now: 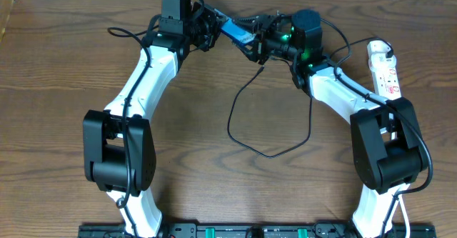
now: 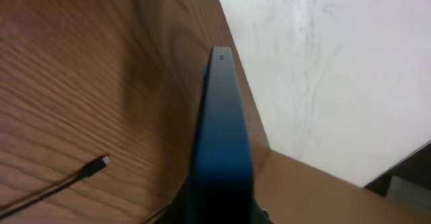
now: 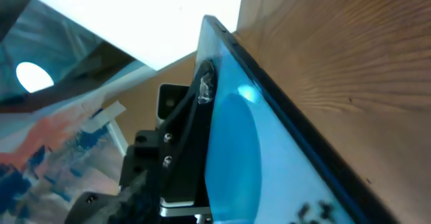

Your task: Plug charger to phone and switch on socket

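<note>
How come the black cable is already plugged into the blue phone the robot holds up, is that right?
No, it isn't plugged in. The left wrist view shows the cable lying loose on the table, its tip apart from the held-up phone.

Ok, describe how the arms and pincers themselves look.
Both arms match: the left arm and right arm have white tube links, bulky black joint housings and thin black cables along them. The left pincer and right pincer are black; green lights glow by the right wrist.
</note>
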